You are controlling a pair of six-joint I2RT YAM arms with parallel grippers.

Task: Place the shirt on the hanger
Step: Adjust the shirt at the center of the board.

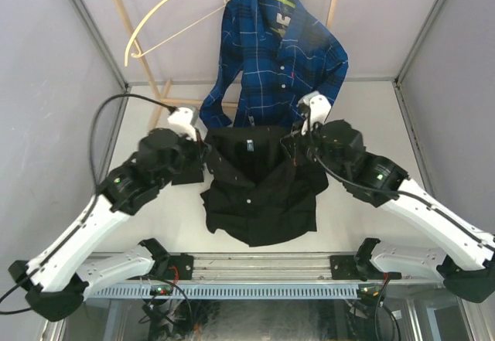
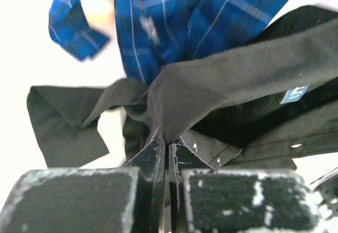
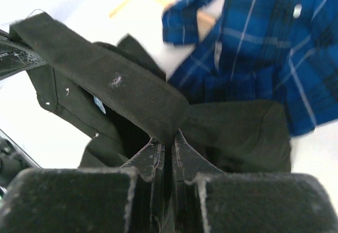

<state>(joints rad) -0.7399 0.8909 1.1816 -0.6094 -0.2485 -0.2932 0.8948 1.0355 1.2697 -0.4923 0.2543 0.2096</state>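
The shirt [image 1: 259, 194] is plain black with small white buttons down an open front, and it hangs between the two arms over the middle of the table [image 1: 340, 225]. Its collar edge is pulled into a nearly straight band from one gripper to the other. Below that band the two front panels fall apart in a V, and the body drops in loose, uneven folds toward the near edge (whether the hem rests on the table cannot be told from above). A small blue label [image 2: 294, 94] shows inside the neck, just under the stretched collar. In the left wrist view one dark sleeve [image 2: 58, 122] droops to the left, crumpled at its end. The left gripper [image 2: 168, 140] is clenched on a fold of the black cloth at the shirt's left shoulder, its fingers pressed together with the fabric bunched over the tips. The right gripper [image 3: 168, 138] is pinched tight on the cloth at the other shoulder in the same way, with the collar band running off from it to the upper left. Behind the shirt a plaid shirt [image 1: 278, 55] hangs from a hook, its lower edge just past the black collar. The hanger [image 1: 131, 39], pale and curved, hangs bare at the upper left, well apart from the shirt.
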